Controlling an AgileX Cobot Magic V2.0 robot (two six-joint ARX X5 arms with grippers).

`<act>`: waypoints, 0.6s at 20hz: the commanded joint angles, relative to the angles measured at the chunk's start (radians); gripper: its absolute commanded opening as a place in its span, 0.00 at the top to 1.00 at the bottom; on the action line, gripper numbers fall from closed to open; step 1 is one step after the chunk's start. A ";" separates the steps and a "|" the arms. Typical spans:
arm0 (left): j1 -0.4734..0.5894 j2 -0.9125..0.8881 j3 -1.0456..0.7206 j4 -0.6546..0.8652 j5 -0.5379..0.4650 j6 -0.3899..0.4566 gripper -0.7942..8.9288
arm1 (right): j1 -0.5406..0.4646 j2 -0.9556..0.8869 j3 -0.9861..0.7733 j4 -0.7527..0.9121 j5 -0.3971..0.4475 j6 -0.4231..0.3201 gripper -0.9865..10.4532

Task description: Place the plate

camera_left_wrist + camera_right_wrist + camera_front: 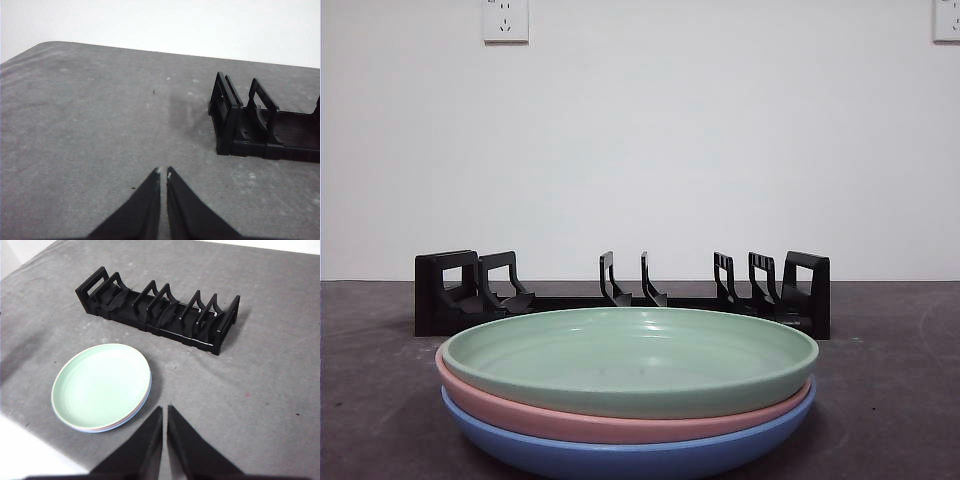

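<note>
a stack of three plates was seen near the table's front edge, a green plate (630, 355) on top, a pink plate (620, 425) under it and a blue plate (620, 458) at the bottom, each nested in the next. behind the stack, a little apart from it, a black dish rack (620, 295) was laid lengthwise, its upright dividers forming slots, all of which appeared unfilled. the grey table (890, 400) bore nothing else that could be made out. no plate had yet been lifted, so the task was judged to be at its very start. for the step in hand, the green plate's rim would best be taken at its near edge, the jaws being opened first and slid over the lip so that only the top plate is caught; it would then need to be tipped upright before being lowered between two dividers, square to the rack, lest the rack be pushed along the table. the right gripper (164, 410) was held high above the table and angled down towards the stack and rack, its jaws nearly closed on nothing. the left gripper (163, 172) was held over bare table beside one end of the rack, its jaws likewise almost together and empty.
</note>
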 commanded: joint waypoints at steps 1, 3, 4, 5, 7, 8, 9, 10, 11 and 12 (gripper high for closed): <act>0.000 -0.002 -0.020 -0.006 -0.005 0.010 0.90 | -0.050 0.006 0.008 0.018 0.042 0.002 0.90; 0.000 -0.002 -0.020 -0.006 -0.005 0.010 0.90 | -0.129 0.002 -0.031 0.066 0.059 -0.021 0.90; 0.000 -0.002 -0.020 -0.006 -0.005 0.010 0.90 | -0.172 -0.011 -0.061 0.101 0.070 -0.034 0.90; 0.000 -0.002 -0.020 -0.006 -0.005 0.010 0.90 | -0.234 -0.028 -0.115 0.164 0.082 -0.047 0.90; 0.000 -0.002 -0.020 -0.006 -0.005 0.010 0.90 | -0.334 -0.064 -0.214 0.264 0.097 -0.087 0.90; 0.000 -0.002 -0.020 -0.006 -0.005 0.010 0.90 | -0.402 -0.090 -0.286 0.329 0.089 -0.123 0.90; 0.000 -0.002 -0.020 -0.006 -0.005 0.010 0.90 | -0.452 -0.111 -0.343 0.377 0.074 -0.129 0.90; 0.000 -0.002 -0.020 -0.006 -0.005 0.010 0.90 | -0.497 -0.130 -0.399 0.423 0.050 -0.129 0.90; 0.000 -0.002 -0.020 -0.006 -0.005 0.010 0.90 | -0.555 -0.160 -0.478 0.492 0.007 -0.130 0.90; 0.000 -0.002 -0.020 -0.006 -0.005 0.010 0.90 | -0.591 -0.180 -0.531 0.544 -0.026 -0.137 0.90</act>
